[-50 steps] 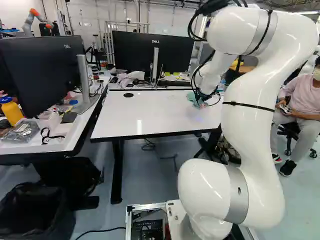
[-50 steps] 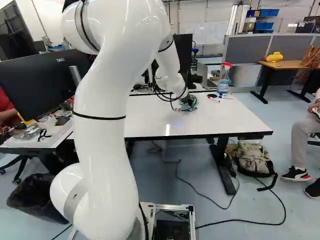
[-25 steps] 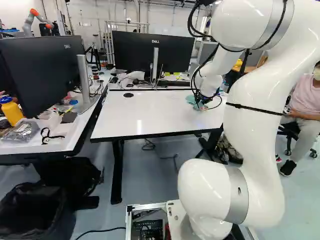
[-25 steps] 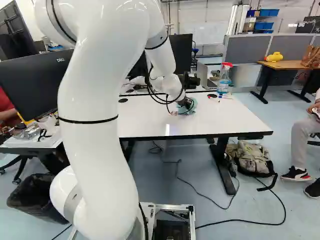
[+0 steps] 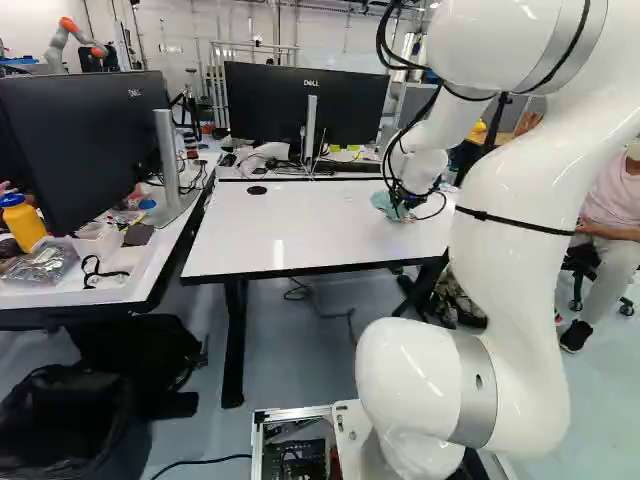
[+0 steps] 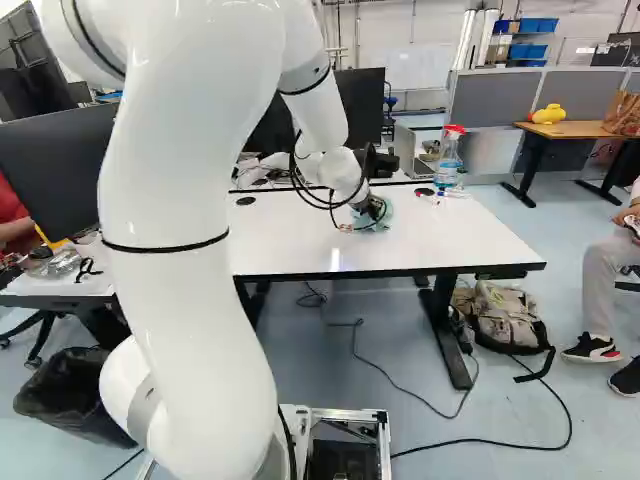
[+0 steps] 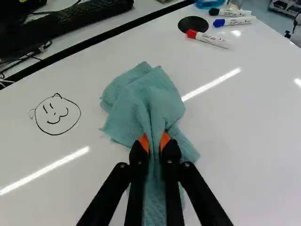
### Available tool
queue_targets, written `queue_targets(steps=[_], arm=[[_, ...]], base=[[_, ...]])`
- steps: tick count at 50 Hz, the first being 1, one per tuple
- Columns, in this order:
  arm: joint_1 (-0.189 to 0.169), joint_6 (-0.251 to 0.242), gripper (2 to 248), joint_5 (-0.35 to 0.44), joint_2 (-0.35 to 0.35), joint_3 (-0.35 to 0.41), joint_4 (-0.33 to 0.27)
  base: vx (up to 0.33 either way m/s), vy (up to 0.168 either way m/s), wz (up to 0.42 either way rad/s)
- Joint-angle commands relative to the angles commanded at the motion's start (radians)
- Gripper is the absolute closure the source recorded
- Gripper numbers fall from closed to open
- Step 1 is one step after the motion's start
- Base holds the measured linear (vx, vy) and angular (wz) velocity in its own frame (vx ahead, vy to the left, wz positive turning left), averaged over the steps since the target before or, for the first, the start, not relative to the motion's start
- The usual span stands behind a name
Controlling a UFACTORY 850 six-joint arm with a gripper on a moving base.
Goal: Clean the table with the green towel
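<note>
Beside the round black-ink face (image 7: 55, 114), left to erase, holding the crumpled green cloth towel (image 7: 141, 103) in nearly closed black two-finger gripper (image 7: 154, 142).

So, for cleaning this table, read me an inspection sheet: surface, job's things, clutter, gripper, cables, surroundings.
Surface: white table; a face drawing in black lines beside the towel.
Job's things: green towel, crumpled on the table.
Clutter: three markers and a spray bottle near the black disc.
Gripper: shut on the towel, between both orange pads.
Cables: loops along the arm; a floor cable running below the table.
Surroundings: monitors beyond and beside the table; backpack on the floor.
</note>
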Motion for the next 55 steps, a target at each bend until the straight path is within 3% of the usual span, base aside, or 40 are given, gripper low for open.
queue_targets(steps=[18,55], arm=[[0.006,0.0,205,0.0,0.054,0.017,0.0],[0.092,0.0,205,0.0,0.187,0.167,0.0]], base=[[0.0,0.0,0.0],[0.0,0.0,0.0]])
